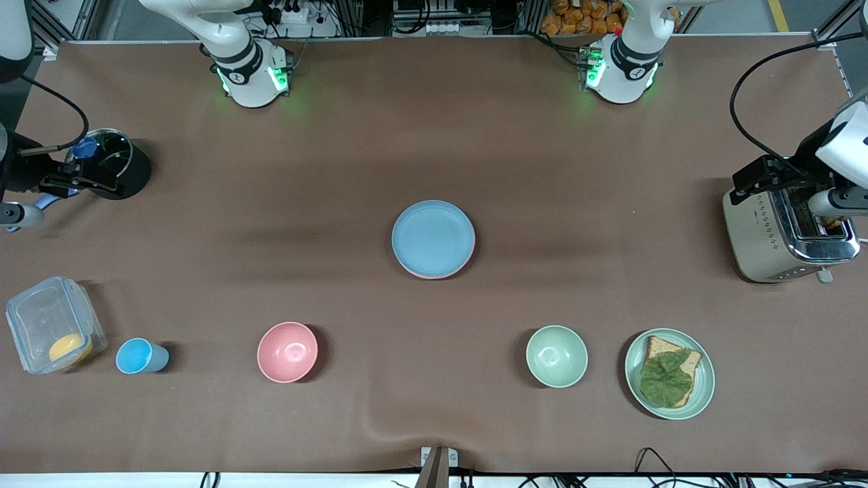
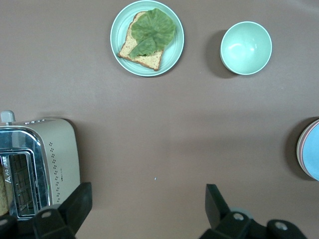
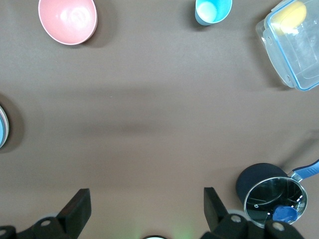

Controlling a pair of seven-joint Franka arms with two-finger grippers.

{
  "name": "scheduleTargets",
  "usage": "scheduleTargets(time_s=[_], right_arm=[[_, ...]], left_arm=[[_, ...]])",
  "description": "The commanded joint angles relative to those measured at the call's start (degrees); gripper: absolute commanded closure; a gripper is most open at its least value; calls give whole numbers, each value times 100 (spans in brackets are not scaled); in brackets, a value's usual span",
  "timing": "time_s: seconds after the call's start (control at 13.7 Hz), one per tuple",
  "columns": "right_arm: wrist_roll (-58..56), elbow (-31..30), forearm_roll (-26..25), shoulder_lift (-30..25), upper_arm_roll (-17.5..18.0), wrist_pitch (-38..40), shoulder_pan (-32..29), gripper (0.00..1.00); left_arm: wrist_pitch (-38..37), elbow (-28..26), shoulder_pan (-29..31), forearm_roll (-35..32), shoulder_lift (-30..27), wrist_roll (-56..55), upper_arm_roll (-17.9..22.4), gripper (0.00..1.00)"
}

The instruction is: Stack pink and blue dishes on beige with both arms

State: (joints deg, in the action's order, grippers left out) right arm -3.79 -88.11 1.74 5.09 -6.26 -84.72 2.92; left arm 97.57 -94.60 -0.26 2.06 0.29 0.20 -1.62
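Sitting mid-table, the blue plate (image 1: 432,237) tops a stack, with a pink plate's rim (image 1: 434,276) peeking out beneath; no beige plate shows. Both are flat, matte and low-rimmed. Left pincer (image 2: 149,206) hangs open beside the toaster (image 1: 786,234); right pincer (image 3: 144,209) hangs open near the pot (image 1: 112,163).

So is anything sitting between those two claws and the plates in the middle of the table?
Nothing visible does. The left gripper is over the toaster, the right gripper near the pot, both open. Bare cloth lies between each and the stack, blue plate on top.
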Motion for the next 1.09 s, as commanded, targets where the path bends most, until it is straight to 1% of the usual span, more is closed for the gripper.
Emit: scheduleTargets(time_s=[0.0, 1.02], right_arm=[[71, 250, -86, 63, 64, 95, -10, 0], [80, 277, -77, 89, 55, 87, 42, 0]], left_arm=[[-124, 135, 9, -92, 50, 6, -23, 0], [-124, 135, 9, -101, 50, 24, -23, 0]])
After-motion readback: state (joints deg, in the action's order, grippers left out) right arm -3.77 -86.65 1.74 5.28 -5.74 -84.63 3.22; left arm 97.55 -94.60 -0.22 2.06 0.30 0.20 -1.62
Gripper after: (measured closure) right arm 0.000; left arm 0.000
